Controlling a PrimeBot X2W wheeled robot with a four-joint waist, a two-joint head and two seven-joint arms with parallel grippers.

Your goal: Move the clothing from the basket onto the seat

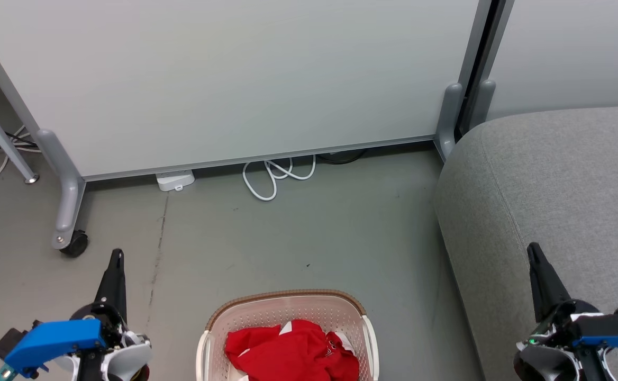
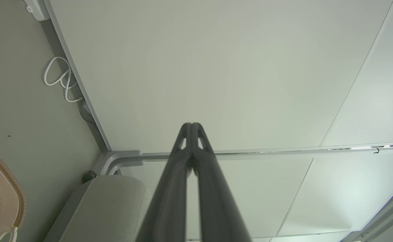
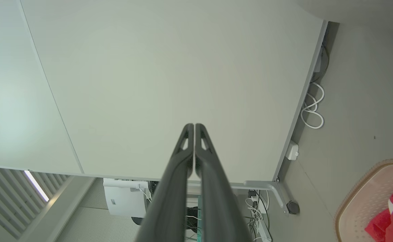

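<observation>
Both closed, left hand and right hand flank the clothing in the basket.

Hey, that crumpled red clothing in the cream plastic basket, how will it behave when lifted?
Probably floppy: the crumpled bright red fabric clothing lies in soft folds, so it should drape from a pinch. Likely light, as it looks thin. One pinch may drag extra cloth, since everything is bunched together in the cream perforated plastic basket.

L gripper & R gripper: long dark fingers, blue housings, white/black wrist shells.
</observation>
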